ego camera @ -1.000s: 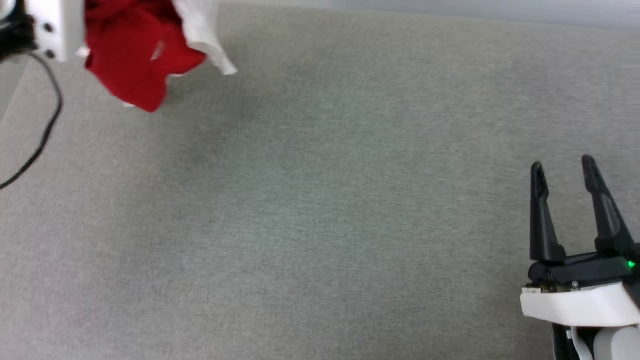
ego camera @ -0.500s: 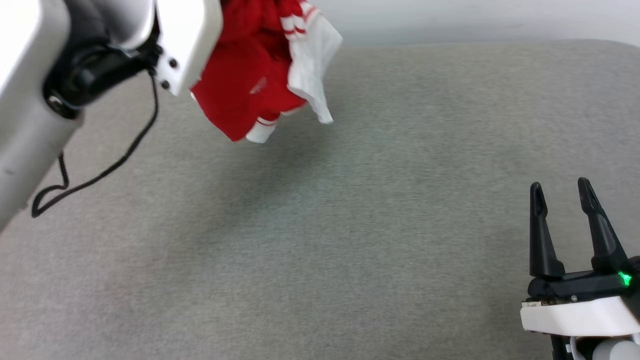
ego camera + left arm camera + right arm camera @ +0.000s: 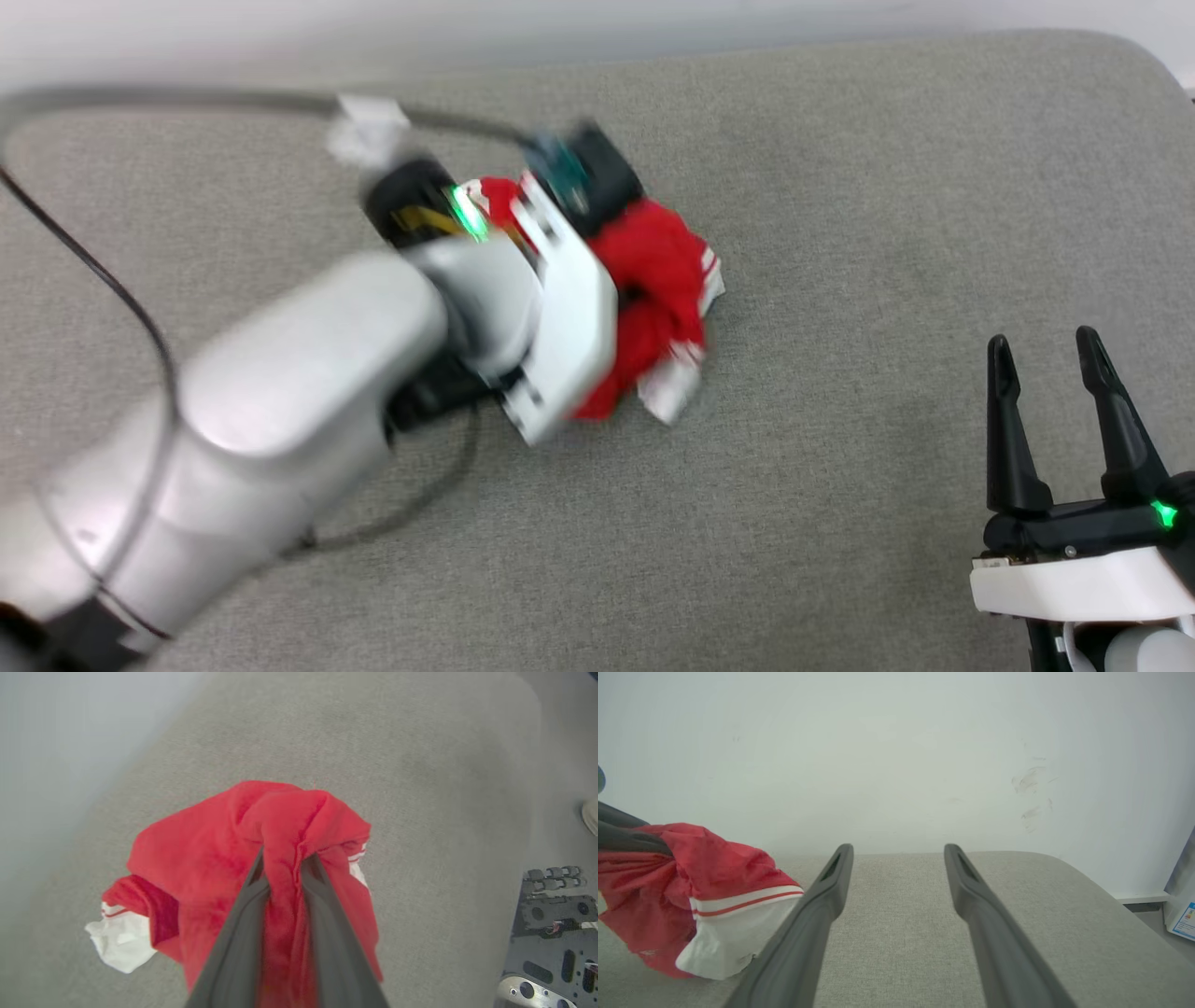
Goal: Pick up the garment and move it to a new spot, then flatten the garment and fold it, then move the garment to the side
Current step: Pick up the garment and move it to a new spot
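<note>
Starting at the left of the head view: the big pale left arm [image 3: 280,420] reaches in diagonally across the grey fabric-covered counter [image 3: 840,187], pretty blurry, with a black cable [image 3: 112,280] looping beside it. The wrist has a green light on.

The left gripper [image 3: 285,861] is pinched tight on the garment [image 3: 196,854]. In the left wrist view you can see a fold of red cloth squeezed between the two dark fingers, with the rest bunched up around and past the tips. One white sleeve [image 3: 119,938] with red striped trim pokes out of the wad on the left of that view. The whole bundle sits around the middle of the counter, a bit toward the far edge. It's very low, but I honestly can't tell whether the bottom of it is touching the fabric or just above it.

Over on the right, the right gripper [image 3: 1044,347] is parked at the lower right corner, well apart from the garment, fingers spread with nothing between them and pointing toward the pale wall [image 3: 896,742] behind the counter. Its green light is on too.
</note>
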Robot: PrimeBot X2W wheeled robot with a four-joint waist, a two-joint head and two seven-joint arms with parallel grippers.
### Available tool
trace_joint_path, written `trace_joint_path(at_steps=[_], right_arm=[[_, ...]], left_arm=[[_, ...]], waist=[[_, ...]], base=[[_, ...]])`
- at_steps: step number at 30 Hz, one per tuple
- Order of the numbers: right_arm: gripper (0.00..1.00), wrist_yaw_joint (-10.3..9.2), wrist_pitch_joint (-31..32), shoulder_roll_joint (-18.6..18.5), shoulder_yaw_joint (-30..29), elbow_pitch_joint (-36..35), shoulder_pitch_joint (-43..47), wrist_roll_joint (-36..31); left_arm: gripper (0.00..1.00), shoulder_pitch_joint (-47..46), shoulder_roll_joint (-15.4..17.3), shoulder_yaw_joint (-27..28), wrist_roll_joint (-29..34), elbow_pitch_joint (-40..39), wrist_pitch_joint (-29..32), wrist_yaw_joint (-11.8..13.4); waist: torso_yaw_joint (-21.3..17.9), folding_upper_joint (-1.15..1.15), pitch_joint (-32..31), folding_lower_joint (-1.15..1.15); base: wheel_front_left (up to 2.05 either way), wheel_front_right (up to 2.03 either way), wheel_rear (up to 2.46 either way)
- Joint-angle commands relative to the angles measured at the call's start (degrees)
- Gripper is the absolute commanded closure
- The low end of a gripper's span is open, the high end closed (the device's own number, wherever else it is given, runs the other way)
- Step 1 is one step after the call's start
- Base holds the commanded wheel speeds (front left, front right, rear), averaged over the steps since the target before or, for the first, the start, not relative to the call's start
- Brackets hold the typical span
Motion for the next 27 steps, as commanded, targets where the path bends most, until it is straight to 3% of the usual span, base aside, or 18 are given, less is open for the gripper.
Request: trace_joint_path(at_steps=[1, 3, 8, 17, 18, 19, 24, 27], right_arm=[[0.00, -0.04, -0.1, 0.1, 0.0, 0.1, -0.5, 0.2], [0.00, -0.04, -0.1, 0.1, -0.3, 0.2, -0.8, 0.3], [0.00, -0.04, -0.1, 0.1, -0.5, 0.5, -0.8, 0.4], [0.00, -0.04, -0.1, 0.1, -1.1, 1.0, -0.2, -0.1], [0.00, -0.04, -0.1, 0.1, -1.2, 1.1, 0.0, -0.2], [0.00, -0.04, -0.1, 0.1, -1.3, 1.2, 0.3, -0.3], [0.00, -0.04, -0.1, 0.1, -1.5, 1.8, 1.9, -1.0], [0.00, -0.04, -0.1, 0.1, -1.4, 2.0, 2.9, -1.4]], left_arm=[[1.00, 0.6, -0.3, -0.2, -0.1, 0.1, -0.3, 0.0], [1.00, 4.3, -3.0, -4.2, -0.9, 2.2, -3.0, 0.0], [1.00, 11.0, -6.7, -8.2, -1.6, 4.7, -5.8, 0.0], [1.00, 16.8, -10.0, -9.2, 1.0, 5.7, -7.0, 0.0], [0.25, 16.4, -10.2, -9.2, 2.0, 6.1, -8.6, 0.0], [0.00, 15.9, -10.5, -9.2, 2.7, 6.6, -10.2, 0.0], [0.00, 14.9, -11.9, -7.2, 5.9, 8.3, -20.0, 0.5], [0.00, 14.8, -12.0, -5.6, 7.5, 8.6, -24.6, 2.3]], waist=[[-0.2, 0.00, 0.3, 0.01], [-0.3, 0.00, 0.9, 0.01], [-0.7, 0.00, 1.7, 0.01], [0.3, 0.00, 1.2, 0.01], [0.5, 0.00, 0.9, 0.01], [0.8, 0.00, 0.4, 0.01], [2.3, 0.00, -2.5, 0.01], [3.4, 0.00, -4.2, 0.01]], base=[[0.00, 0.00, 0.00], [0.00, 0.00, 0.00], [0.00, 0.00, 0.00], [0.00, 0.00, 0.00], [0.00, 0.00, 0.00], [0.00, 0.00, 0.00], [0.00, 0.00, 0.00], [0.00, 0.00, 0.00]])
